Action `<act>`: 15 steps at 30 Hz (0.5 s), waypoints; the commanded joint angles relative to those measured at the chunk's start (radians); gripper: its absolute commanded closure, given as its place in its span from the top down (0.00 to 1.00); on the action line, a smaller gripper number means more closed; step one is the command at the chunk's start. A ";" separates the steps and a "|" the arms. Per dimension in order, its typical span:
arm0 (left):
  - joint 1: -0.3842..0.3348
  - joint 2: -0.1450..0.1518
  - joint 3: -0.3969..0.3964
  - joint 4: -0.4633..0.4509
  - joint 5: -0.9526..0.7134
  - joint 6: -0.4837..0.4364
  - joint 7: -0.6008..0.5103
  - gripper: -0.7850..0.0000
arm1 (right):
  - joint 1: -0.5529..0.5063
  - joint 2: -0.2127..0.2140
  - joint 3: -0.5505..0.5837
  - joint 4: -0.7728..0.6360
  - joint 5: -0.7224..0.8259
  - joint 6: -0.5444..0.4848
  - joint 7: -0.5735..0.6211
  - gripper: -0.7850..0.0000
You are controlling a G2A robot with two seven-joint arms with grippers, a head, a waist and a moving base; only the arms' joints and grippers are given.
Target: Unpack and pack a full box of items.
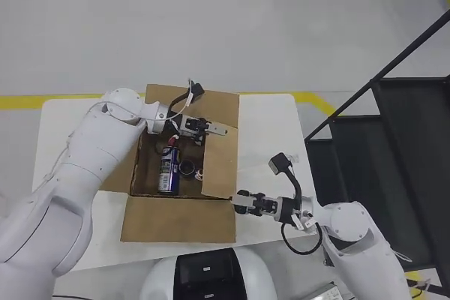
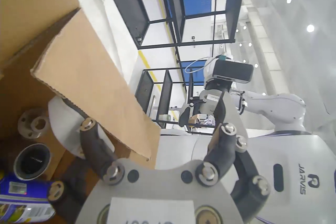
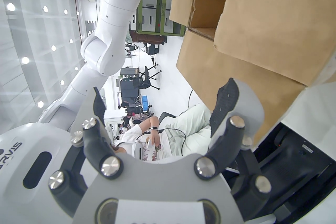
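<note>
An open cardboard box sits on the white table with its flaps spread. Inside lie a blue can, a black cylinder and a metal flange. My left gripper is open at the box's far right side. One finger is inside the box and one outside, with the raised right flap between them. My right gripper is open and holds nothing, just off the box's near right corner.
A black stepped metal frame stands off the table's right side. A yellow floor line runs behind the table. Bare table surface lies to the right of the box.
</note>
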 commanded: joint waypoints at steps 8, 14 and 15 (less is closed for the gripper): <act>-0.011 -0.037 0.020 -0.031 -0.061 0.013 -0.013 1.00 | -0.079 0.012 0.076 -0.071 0.029 -0.036 -0.018 1.00; -0.022 -0.091 0.060 -0.027 -0.099 0.026 -0.026 1.00 | -0.150 0.019 0.157 -0.113 0.077 -0.072 -0.023 1.00; -0.025 -0.100 0.067 -0.020 -0.105 0.026 -0.026 1.00 | -0.162 0.020 0.170 -0.117 0.086 -0.077 -0.021 1.00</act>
